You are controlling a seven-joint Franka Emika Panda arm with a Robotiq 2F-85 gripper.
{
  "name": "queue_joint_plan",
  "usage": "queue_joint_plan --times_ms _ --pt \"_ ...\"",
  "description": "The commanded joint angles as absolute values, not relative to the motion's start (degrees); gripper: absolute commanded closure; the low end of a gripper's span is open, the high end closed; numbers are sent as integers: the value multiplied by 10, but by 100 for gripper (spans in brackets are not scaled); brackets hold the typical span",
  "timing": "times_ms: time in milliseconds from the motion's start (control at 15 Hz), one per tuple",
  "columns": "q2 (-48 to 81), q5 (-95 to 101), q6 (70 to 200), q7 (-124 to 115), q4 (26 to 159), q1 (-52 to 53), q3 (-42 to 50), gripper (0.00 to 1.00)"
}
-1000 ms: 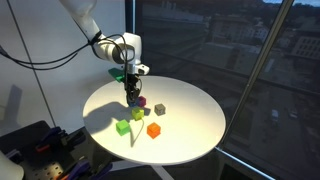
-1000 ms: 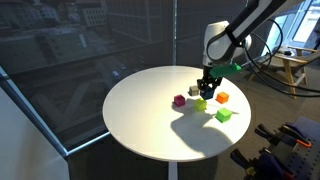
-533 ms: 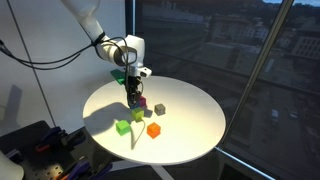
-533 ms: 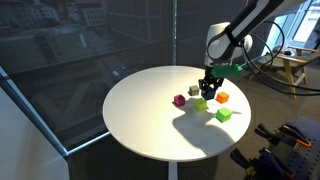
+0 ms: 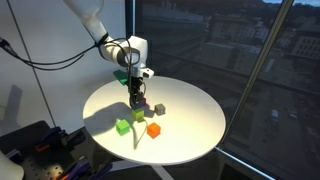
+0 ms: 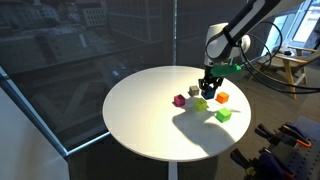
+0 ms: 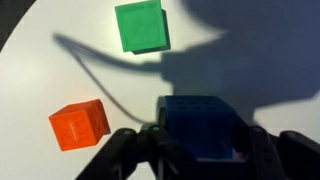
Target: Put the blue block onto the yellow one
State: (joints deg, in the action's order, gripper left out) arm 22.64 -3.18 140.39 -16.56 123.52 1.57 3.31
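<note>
My gripper (image 7: 200, 150) is shut on the blue block (image 7: 200, 122), a dark-blue cube held between the fingers well above the table. In both exterior views the gripper (image 5: 135, 97) (image 6: 208, 90) hangs over the cluster of cubes, directly above the yellow cube (image 5: 138, 114) (image 6: 200, 103). The yellow cube is hidden under the blue block in the wrist view.
On the round white table (image 5: 190, 145) (image 6: 140, 120) lie a lime-green cube (image 5: 123, 126) (image 6: 224, 115) (image 7: 140, 25), an orange cube (image 5: 153, 130) (image 6: 222, 97) (image 7: 80, 125), a magenta cube (image 5: 143, 101) (image 6: 180, 100) and a grey cube (image 5: 159, 108) (image 6: 193, 91). Windows stand behind the table.
My gripper with the blue block has shifted slightly sideways over the yellow cube. The cubes on the table have not moved.
</note>
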Motion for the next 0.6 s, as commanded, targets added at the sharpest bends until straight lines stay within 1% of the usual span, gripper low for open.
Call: queue_joint_plan --times_ms 0,533 --pt "245 -36 1368 -147 1197 11 28 68" --pt "276 -33 1341 -144 1148 14 28 68"
